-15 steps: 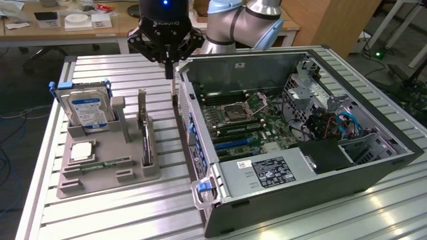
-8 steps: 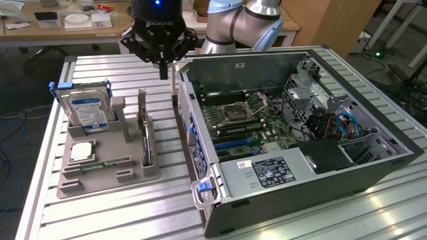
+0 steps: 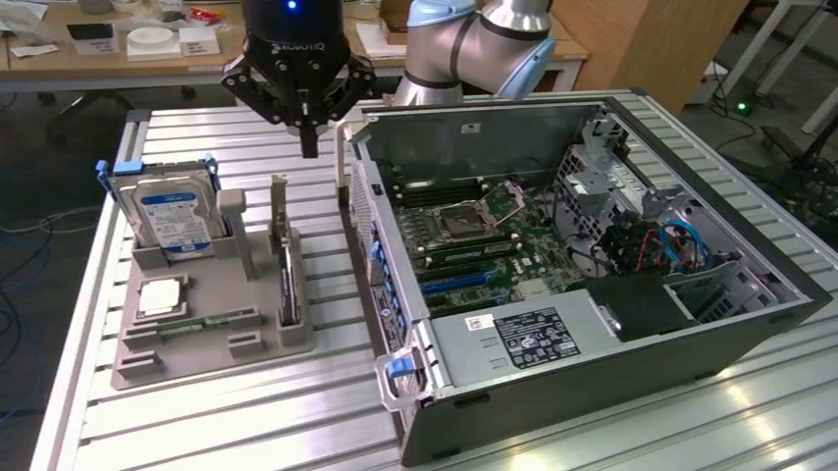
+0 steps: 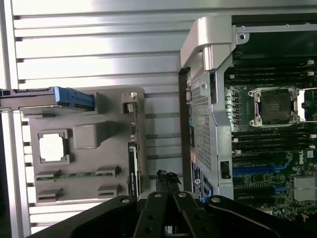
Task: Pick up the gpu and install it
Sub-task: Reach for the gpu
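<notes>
Gripper (image 3: 310,145) closed, empty, hanging over gap between grey holder (image 3: 196,339) and PC case (image 3: 563,388); gpu (image 3: 285,257) upright in holder, below, slightly aside, untouched

The black pincer (image 3: 309,145) hangs with its fingers pressed together above the slatted tabletop (image 3: 235,422), near the far corner of the open computer case (image 3: 590,383). The gpu (image 3: 285,270) stands on edge in the grey holder (image 3: 196,358), on the side nearest the case. The hard drive (image 3: 175,218) stands upright toward the exterior view's left.
</notes>
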`<state>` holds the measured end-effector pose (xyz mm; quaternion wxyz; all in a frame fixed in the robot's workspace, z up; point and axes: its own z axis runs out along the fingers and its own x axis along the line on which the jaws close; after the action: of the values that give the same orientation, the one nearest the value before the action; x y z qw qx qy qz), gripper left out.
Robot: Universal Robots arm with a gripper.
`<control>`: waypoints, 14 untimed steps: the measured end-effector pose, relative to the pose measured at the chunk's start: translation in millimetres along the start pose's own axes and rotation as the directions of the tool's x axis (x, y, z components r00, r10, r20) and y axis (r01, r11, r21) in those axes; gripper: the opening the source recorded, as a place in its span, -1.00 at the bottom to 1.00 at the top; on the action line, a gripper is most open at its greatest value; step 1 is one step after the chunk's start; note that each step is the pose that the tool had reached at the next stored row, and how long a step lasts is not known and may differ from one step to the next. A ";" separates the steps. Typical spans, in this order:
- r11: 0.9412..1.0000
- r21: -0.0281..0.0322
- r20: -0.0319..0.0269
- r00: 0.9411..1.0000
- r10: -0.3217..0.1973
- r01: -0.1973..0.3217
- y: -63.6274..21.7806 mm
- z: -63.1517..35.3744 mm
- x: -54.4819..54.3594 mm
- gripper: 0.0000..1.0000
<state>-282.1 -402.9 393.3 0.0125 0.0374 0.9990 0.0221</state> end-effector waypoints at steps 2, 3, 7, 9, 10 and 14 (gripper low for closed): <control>1.000 0.000 0.000 1.000 0.000 0.000 -0.3 -0.1 2.9 -0.79; 1.000 0.000 0.000 1.000 0.000 0.000 -0.5 -0.1 4.3 -0.79; 1.000 0.000 0.000 1.000 0.000 0.000 -1.8 -0.4 11.8 -0.79; 1.000 0.000 0.000 1.000 0.000 0.000 -2.2 -0.4 14.7 -0.79; 1.000 0.000 0.000 1.000 0.000 0.000 -2.5 -0.5 16.1 -0.79; 1.000 0.000 0.000 1.000 0.000 0.000 -3.4 -0.7 21.8 -0.79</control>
<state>-304.1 -404.7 393.3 0.0125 0.0374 0.9990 0.0221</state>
